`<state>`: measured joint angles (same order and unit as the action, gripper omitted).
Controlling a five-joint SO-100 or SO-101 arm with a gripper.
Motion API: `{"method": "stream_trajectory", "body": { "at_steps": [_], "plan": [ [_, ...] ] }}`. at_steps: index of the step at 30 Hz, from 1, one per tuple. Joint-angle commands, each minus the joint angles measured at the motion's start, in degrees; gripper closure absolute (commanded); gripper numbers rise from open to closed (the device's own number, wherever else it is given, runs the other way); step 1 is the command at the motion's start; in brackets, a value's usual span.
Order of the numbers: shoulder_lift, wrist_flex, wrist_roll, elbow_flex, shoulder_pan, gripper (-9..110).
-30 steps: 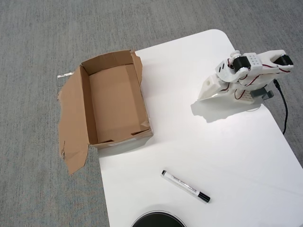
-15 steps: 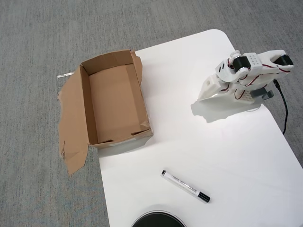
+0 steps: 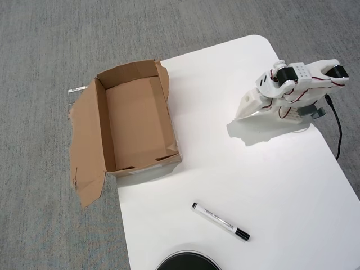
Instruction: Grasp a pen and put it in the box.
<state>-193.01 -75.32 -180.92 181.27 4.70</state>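
In the overhead view the pen point(image 3: 220, 221) lies flat on the white desk point(image 3: 281, 185), below and to the right of the box point(image 3: 136, 118) and well apart from it, its length running diagonally from upper left to lower right. The box sits at the desk's left edge, partly over the grey carpet point(image 3: 45, 45), with its torn flap point(image 3: 85, 152) spread out on its left side and nothing visible inside. The white arm point(image 3: 292, 90) is folded up to the right of the box, far from it and from the pen. The hand point(image 3: 246, 110) points toward the box and holds nothing; whether its fingers are parted cannot be told. A black round thing point(image 3: 187, 262) shows at the bottom edge, below the box.
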Motion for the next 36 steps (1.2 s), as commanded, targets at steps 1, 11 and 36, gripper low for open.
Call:
{"method": "stream_trajectory", "body": {
  "at_steps": [1, 11, 36],
  "plan": [
    [-3.08, -1.14, -0.04, 1.45, 0.22, 101],
    [-2.99, -1.14, -0.04, 1.45, -0.22, 101],
    [-3.25, -0.09, 0.04, 0.48, -0.40, 101]
  ]
}}
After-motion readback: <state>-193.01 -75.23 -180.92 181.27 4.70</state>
